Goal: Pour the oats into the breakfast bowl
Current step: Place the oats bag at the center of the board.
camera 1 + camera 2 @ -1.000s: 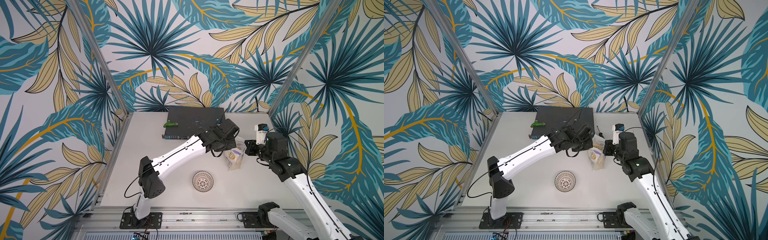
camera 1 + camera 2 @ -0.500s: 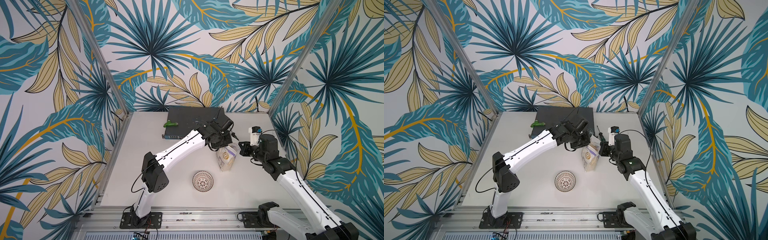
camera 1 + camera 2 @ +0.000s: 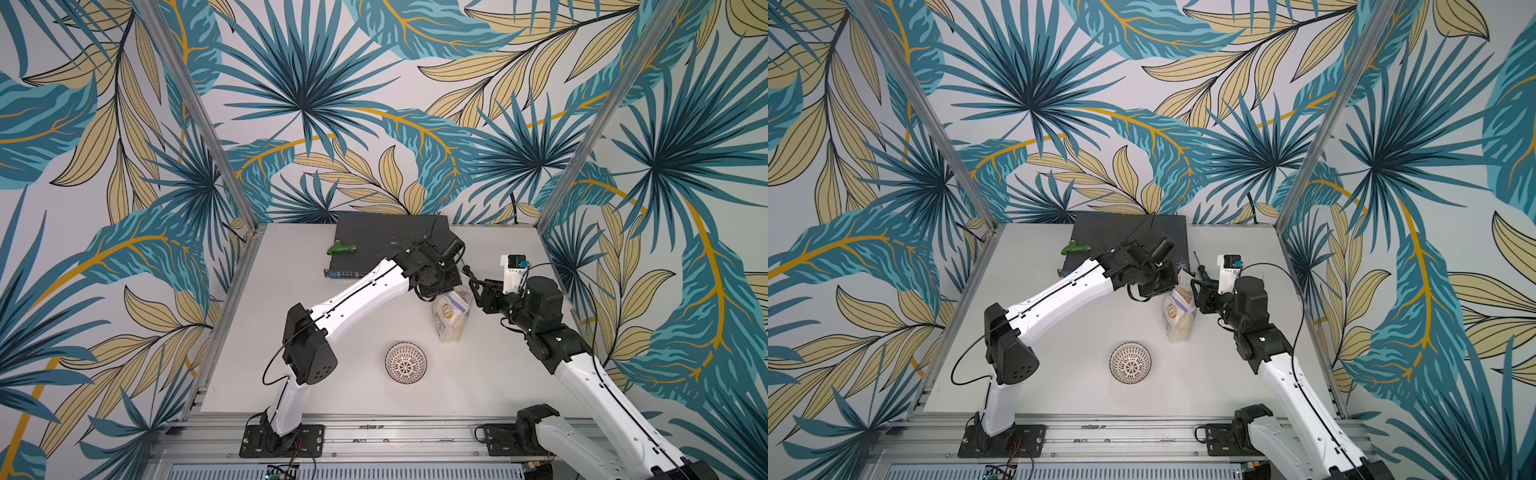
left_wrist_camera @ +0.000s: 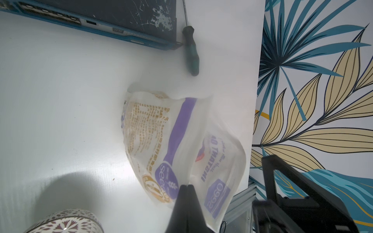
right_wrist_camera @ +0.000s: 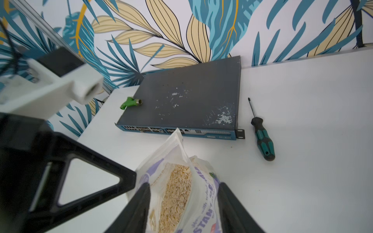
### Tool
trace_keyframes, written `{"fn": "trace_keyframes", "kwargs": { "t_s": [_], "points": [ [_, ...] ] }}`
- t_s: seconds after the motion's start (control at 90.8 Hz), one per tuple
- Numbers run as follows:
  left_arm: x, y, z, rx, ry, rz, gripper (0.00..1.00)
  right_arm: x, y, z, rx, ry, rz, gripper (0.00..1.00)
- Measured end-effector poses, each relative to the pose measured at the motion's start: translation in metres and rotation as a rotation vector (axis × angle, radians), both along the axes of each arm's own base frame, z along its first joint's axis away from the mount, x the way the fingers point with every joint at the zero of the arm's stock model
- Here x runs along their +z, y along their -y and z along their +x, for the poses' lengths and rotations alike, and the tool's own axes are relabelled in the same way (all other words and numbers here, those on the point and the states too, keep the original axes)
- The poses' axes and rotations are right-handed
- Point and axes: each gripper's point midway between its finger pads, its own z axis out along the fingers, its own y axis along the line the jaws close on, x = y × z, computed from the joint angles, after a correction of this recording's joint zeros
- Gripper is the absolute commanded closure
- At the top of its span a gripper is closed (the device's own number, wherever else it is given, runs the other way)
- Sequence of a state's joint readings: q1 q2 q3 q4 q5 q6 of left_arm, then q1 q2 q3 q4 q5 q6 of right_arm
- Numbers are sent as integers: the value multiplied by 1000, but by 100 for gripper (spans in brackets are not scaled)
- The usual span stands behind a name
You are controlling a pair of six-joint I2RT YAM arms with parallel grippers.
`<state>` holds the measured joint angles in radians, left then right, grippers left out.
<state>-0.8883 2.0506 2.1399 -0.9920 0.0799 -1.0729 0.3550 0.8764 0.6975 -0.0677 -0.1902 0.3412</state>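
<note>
One white table (image 3: 353, 399) fills the lower middle of both top views. Two white-and-black arms lean in from its bottom edge and meet right of centre. At the upper middle, against the back wall, lies a flat dark network switch (image 3: 386, 237).

The oats pouch (image 3: 451, 316) stands upright just below where the arms meet. In the right wrist view its mouth gapes and shows pale flakes. The left gripper (image 4: 187, 186) is pinched tight on the pouch's upper edge, its fingers pressed together on the plastic. The right gripper (image 5: 182, 184) is spread wide, one finger on each side of the pouch's open mouth. I cannot tell whether they touch it.

The breakfast bowl (image 3: 406, 362) sits upright below and left of the pouch, apart from it. A green-handled screwdriver (image 3: 1200, 270) lies just right of the switch's corner. A small green fitting (image 3: 340, 248) rests on the switch's left edge.
</note>
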Motion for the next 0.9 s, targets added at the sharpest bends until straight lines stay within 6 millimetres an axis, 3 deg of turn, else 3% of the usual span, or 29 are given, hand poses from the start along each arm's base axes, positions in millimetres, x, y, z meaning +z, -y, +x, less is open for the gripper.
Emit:
{"fn": "trace_keyframes", "kwargs": {
  "t_s": [0.055, 0.253, 0.639, 0.903],
  "points": [
    [0, 1, -1, 4, -9, -6, 100, 7, 2, -7, 5, 43, 14, 1],
    [-1, 1, 0, 35, -28, -21, 100, 3, 6, -37, 27, 108, 81, 0],
    [3, -5, 9, 158, -37, -34, 100, -53, -30, -68, 113, 59, 84, 0],
    [2, -10, 9, 201, -58, -32, 100, -103, -30, -71, 26, 67, 28, 0]
  ]
}}
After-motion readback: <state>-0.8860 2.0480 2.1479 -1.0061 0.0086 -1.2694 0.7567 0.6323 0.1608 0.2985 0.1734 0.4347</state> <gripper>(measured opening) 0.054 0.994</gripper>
